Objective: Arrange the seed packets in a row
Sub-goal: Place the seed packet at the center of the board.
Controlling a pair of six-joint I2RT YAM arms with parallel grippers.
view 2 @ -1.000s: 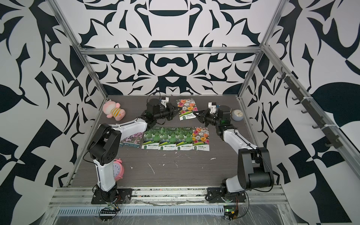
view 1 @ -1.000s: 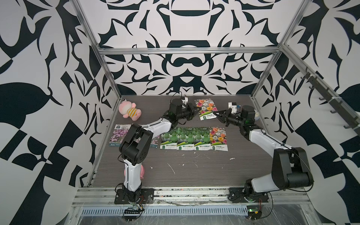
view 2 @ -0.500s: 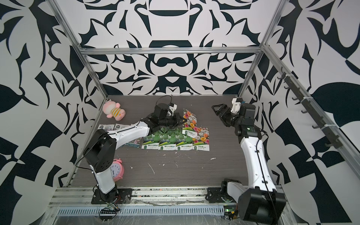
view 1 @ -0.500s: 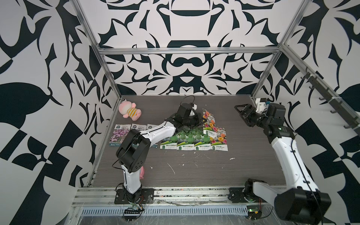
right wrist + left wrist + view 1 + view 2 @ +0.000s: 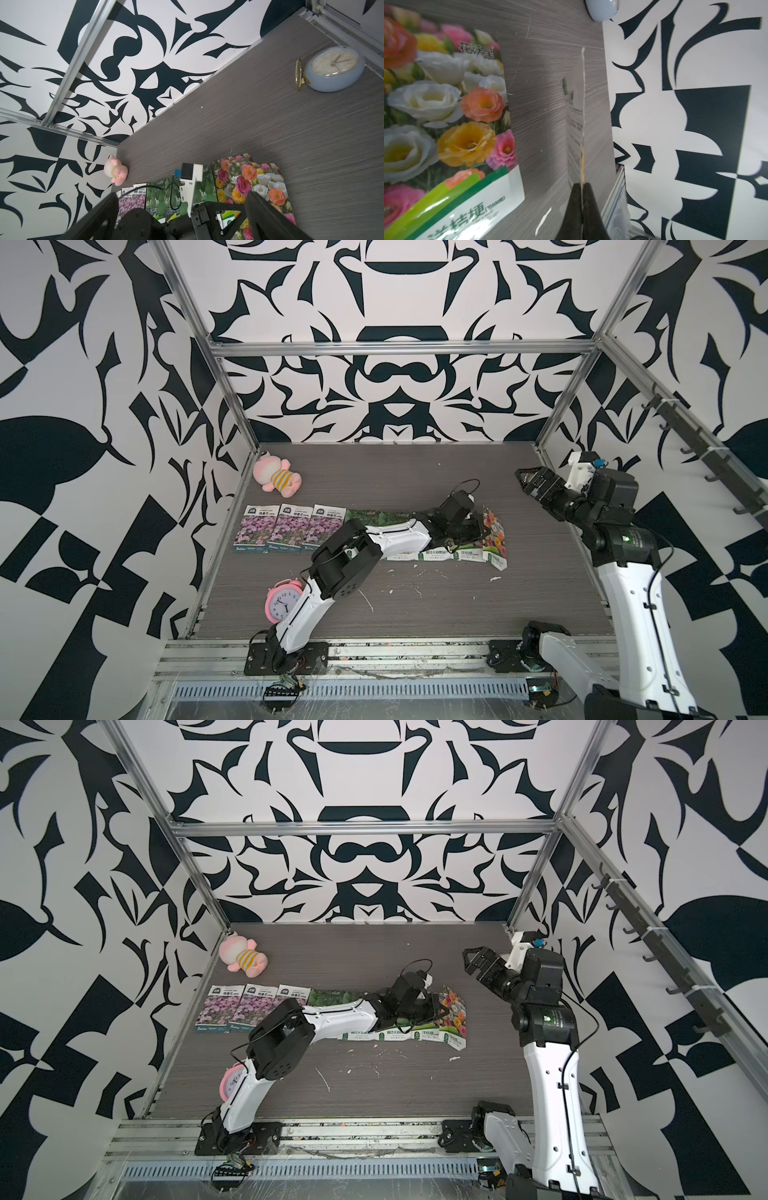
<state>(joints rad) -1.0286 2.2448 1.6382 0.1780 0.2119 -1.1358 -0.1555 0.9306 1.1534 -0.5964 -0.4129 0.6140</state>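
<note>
The left hand [image 5: 582, 187] is pinched shut on a bloom seed packet [image 5: 575, 124], held edge-on just beside a second bloom packet [image 5: 446, 104] laid flat on the surface [image 5: 546, 104]. Beyond that, gourd packets [image 5: 374, 517] and purple-flower packets [image 5: 286, 527] are lined up. The right hand [image 5: 524, 479] is spread wide and empty, well apart.

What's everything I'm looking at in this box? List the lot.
Purple-flower seed packets: three, purple-pink, row's left end.
Gourd seed packets: three, green, mid-row, partly under the left arm.
Flat mixed-bloom packet: one, orange-pink-white, row's right end.
Held mixed-bloom packet: one, same colours, on edge beside it.
Plush toy: one, pink, far left corner.
Alarm clock: one, pink, by the left arm's base.
Clock: one, pale blue, far right corner.
Scraps: several, white, in front of the row.
Left pincer: one, black, shut on the held packet.
Right pincer: one, black, open, raised at the right.
</note>
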